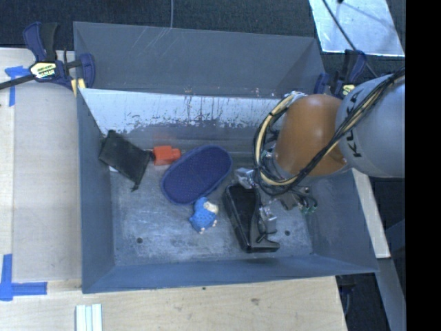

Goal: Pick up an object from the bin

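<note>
Claw (266, 227) beside black flat slab (238, 211) near front wall (207, 271); cannot tell its grip; bare floor (155, 233) leftward.

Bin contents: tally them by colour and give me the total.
Black: 2, the angular piece at the left and the long flat piece at the right
Blue: 2, the large oval pad and the small blue-and-white figure
Orange-red: 1, the small block
Total: 5

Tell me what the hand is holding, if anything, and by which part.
Cannot tell: the hand is low beside the black flat thing, with no hold visible.
</note>
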`<state>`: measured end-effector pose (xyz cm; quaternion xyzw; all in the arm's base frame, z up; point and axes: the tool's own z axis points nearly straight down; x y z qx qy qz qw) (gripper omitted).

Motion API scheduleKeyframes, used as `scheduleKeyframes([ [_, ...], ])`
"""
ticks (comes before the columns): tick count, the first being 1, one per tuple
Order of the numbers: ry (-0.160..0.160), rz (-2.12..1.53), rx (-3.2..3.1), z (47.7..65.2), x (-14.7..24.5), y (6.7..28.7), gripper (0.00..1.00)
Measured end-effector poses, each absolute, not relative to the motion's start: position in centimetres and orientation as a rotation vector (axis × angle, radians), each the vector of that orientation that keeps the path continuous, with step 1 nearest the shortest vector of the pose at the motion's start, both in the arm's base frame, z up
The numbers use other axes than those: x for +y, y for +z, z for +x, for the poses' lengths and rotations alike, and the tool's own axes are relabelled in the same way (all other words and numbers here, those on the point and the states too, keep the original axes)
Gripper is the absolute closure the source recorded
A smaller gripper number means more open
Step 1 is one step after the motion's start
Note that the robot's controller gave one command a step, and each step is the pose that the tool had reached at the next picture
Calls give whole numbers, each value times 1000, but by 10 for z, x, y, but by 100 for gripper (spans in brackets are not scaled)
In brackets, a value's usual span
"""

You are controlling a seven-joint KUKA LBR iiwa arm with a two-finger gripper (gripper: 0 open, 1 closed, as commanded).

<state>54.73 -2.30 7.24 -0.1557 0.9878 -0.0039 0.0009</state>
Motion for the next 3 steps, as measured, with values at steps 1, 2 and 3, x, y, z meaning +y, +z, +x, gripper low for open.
scheduleKeyframes([
  [1, -10, -486, 3099, 548, -23, 73, 100],
  [2, -8, -621, 3074, 583, -81, 122, 100],
  [3, -3, -570, 3083, 563, -89, 215, 100],
])
